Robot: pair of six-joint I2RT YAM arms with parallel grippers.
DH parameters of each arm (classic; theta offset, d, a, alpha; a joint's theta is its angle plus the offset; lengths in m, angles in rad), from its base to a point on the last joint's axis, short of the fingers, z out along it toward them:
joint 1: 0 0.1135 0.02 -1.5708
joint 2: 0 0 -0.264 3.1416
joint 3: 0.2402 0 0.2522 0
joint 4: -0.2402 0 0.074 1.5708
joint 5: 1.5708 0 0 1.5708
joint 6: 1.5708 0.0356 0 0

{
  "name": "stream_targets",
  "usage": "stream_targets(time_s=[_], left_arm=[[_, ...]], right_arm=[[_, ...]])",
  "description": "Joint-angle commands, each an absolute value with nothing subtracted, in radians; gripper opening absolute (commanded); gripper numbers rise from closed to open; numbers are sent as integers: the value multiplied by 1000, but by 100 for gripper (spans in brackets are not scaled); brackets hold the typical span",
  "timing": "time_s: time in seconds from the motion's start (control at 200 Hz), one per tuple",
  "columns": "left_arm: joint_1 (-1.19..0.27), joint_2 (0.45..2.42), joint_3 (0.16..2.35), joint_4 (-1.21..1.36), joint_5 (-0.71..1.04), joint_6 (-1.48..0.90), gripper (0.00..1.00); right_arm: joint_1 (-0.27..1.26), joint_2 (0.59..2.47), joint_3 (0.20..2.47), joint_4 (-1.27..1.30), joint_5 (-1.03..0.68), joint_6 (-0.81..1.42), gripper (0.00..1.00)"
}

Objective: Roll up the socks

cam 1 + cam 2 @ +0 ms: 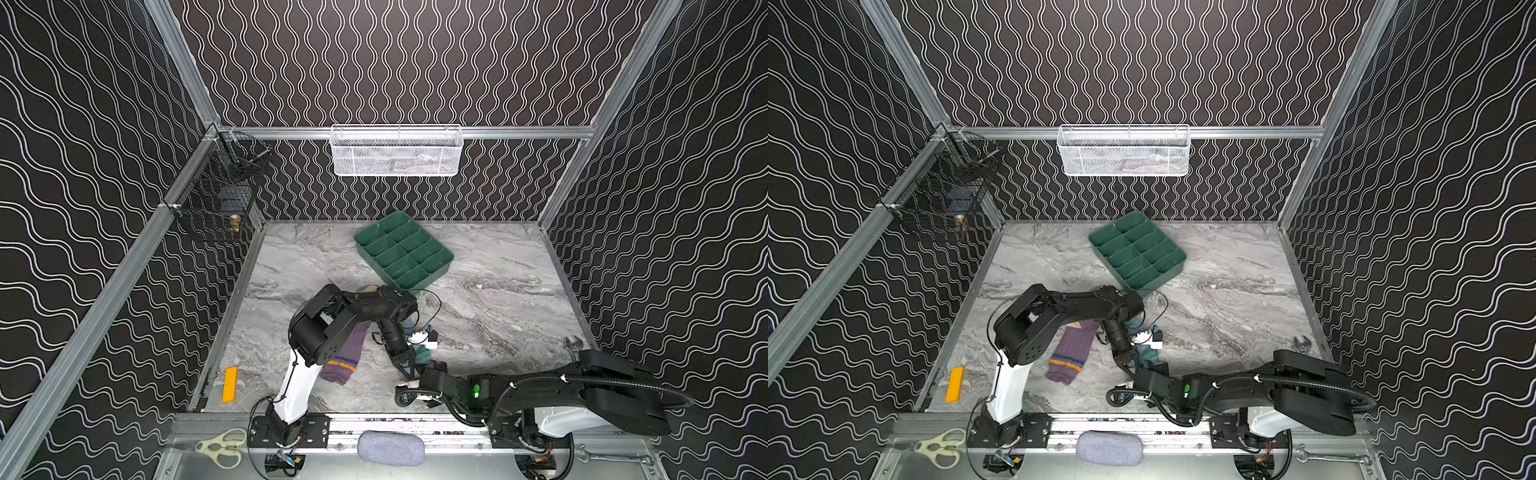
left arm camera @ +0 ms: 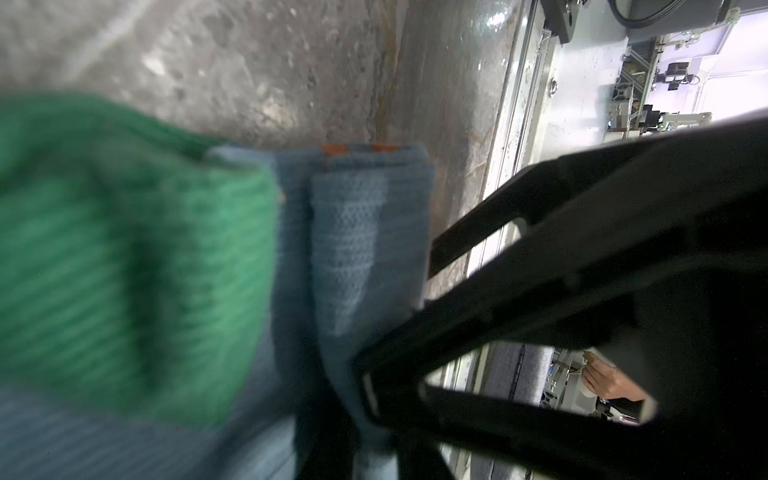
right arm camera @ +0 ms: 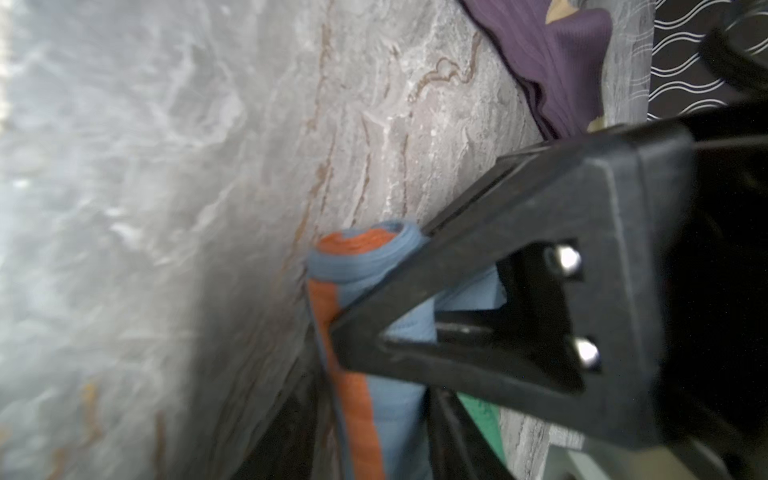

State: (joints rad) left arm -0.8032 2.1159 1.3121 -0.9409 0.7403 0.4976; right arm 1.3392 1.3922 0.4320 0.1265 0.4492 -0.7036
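Observation:
The light blue sock (image 1: 422, 352) with green heel (image 2: 124, 249) lies on the marble table near the front centre, largely hidden under the arms in both top views. Its orange cuff end is rolled into a small coil (image 3: 357, 257). My left gripper (image 1: 409, 370) (image 2: 370, 457) reaches down and is shut on the blue fabric. From the right, my right gripper (image 1: 1138, 376) (image 3: 370, 440) is closing on the same sock, with orange and blue fabric filling the gap between its fingers. The purple sock (image 1: 345, 357) (image 3: 557, 54) lies flat to the left, untouched.
A green divided tray (image 1: 441, 261) sits behind the arms. An orange block (image 1: 230, 384) lies at the front left and a wrench (image 1: 573, 345) at the right edge. Scissors (image 1: 220, 449) and a grey fabric pad (image 1: 390, 449) rest on the front rail. Baskets hang on the walls.

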Motion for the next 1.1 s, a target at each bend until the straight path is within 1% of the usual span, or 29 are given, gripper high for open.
stream_targets(time_s=[0.0,0.09,0.17,0.295,0.435,0.525,0.621,0.701,0.761,0.791,0.861,0.986,1.036,1.096], left_arm=[[-804,2129,1292,-853,332,506,0],[-807,2104,1296,-856,317,499,1],[-808,2071,1297,-849,308,492,12],[-811,1984,1287,-828,309,485,29],[-817,1871,1258,-795,317,463,39],[-817,1788,1223,-762,323,444,42],[-817,1683,1178,-726,294,419,43],[-814,1566,1135,-687,223,389,41],[-812,1450,1105,-664,149,372,31],[-812,1384,1093,-655,119,368,28],[-812,1217,1069,-640,55,369,28],[-813,916,1028,-631,11,435,39],[-811,813,1020,-639,16,478,47],[-810,732,1028,-672,53,540,55]], right_arm=[[1336,1427,452,91,402,-701,31],[1336,1447,480,10,380,-663,19],[1335,1454,505,-67,352,-623,11],[1336,1458,542,-179,320,-537,0],[1336,1468,570,-296,284,-466,0],[1335,1470,593,-349,284,-403,0],[1336,1462,612,-409,262,-365,0],[1334,1455,631,-452,232,-344,0],[1330,1450,652,-483,195,-340,0],[1324,1450,665,-500,165,-338,0],[1291,1455,705,-537,80,-341,0],[1227,1475,755,-566,-7,-357,0],[1189,1489,776,-583,-48,-368,0],[1150,1516,803,-608,-98,-381,0]])
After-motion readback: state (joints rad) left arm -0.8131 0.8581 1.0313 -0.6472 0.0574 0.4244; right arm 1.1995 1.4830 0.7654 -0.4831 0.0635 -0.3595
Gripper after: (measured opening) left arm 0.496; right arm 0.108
